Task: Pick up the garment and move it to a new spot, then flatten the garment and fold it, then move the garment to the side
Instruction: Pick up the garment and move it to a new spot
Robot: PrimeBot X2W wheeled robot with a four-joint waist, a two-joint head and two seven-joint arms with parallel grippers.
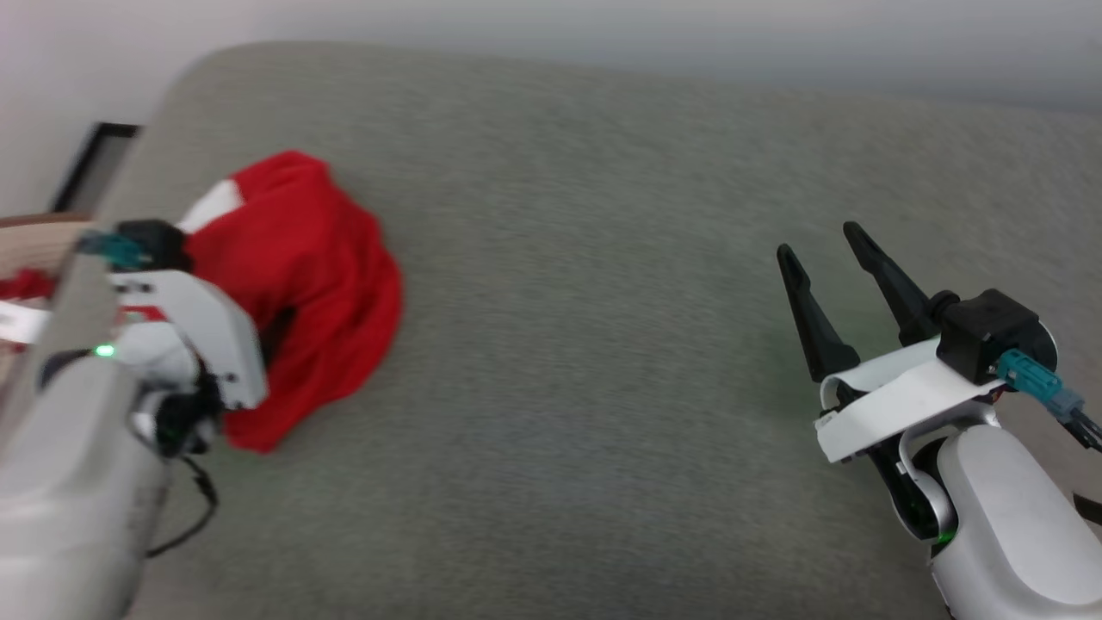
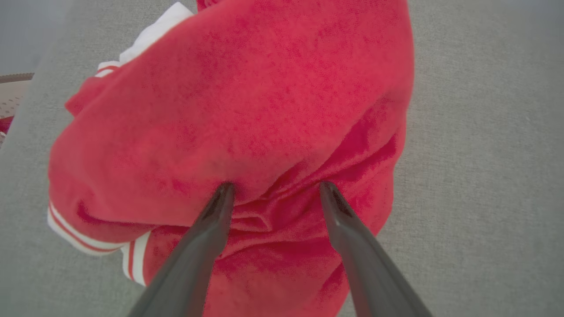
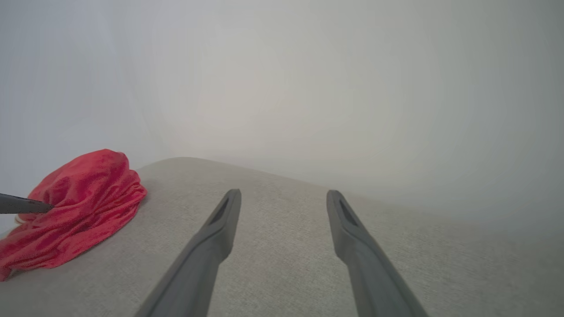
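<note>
A bright red soft jersey shirt with white, red-striped trim point(image 1: 318, 275) lies crumpled in a rounded heap on a wide grey woven-fabric surface point(image 1: 603, 344), towards that surface's left side and close to its left edge. Pale wall shows behind the surface's far edge.

The left gripper point(image 2: 275, 187) points down into the heap. Its two long dark fingers point(image 2: 207, 229) stand apart, their tips touching the red cloth, with a bunched ridge of folds between them. They are not clamped on the fabric. In the left wrist view, a white cuff with red stripes point(image 2: 83, 240) sticks out at the heap's lower left, and another patch of white trim shows at its top left.

The right gripper point(image 1: 818, 241) sits well apart from the shirt, over bare grey fabric on the surface's right side. Its fingers are spread wide and hold nothing.
</note>
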